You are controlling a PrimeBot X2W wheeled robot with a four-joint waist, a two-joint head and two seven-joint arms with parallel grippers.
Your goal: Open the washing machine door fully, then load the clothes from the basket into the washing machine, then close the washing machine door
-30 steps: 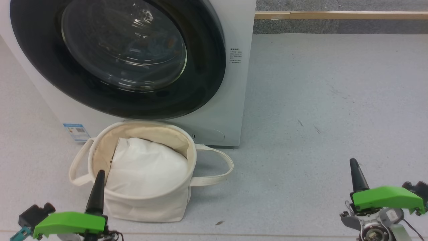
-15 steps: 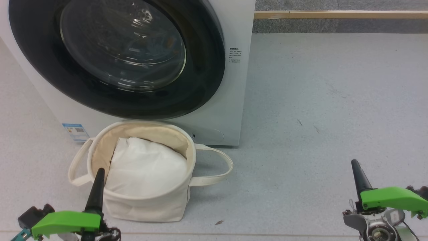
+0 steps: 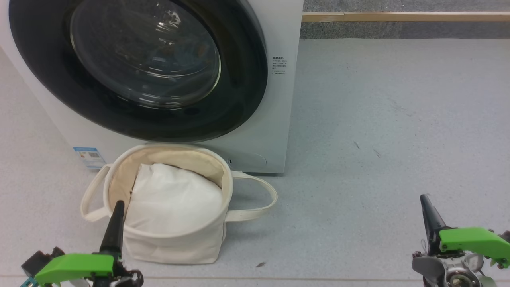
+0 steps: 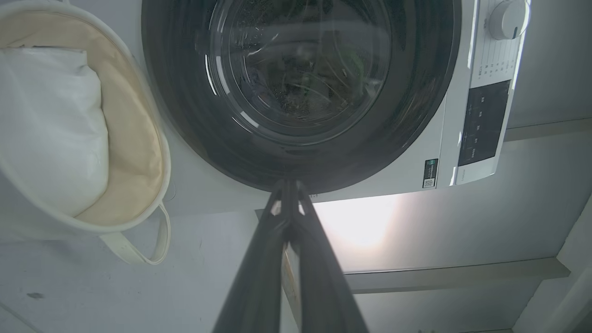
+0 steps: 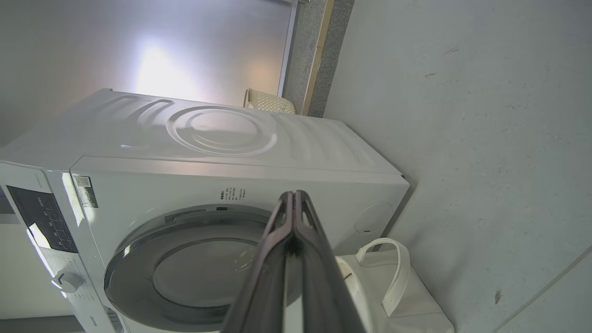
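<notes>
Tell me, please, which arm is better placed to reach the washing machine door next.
Probably the left. The left gripper, shut, sits below the closed washing machine door and points at its rim in the wrist view. The right gripper, also shut, hangs over floor off to the side.

Washing machine [image 3: 279, 131]: white casing, smooth, slight sheen.
Washing machine door [image 3: 247, 79]: glossy black rim; clear, reflective glass centre.
Basket [image 3: 175, 247]: cream woven cloth, matt, softly creased.
Pad [image 3: 175, 199] in it: white fabric, smooth, matt.
Floor [image 3: 378, 119]: grey, speckled, matt.
Far strip [image 3: 398, 17]: pale, wood-like, smooth.
</notes>
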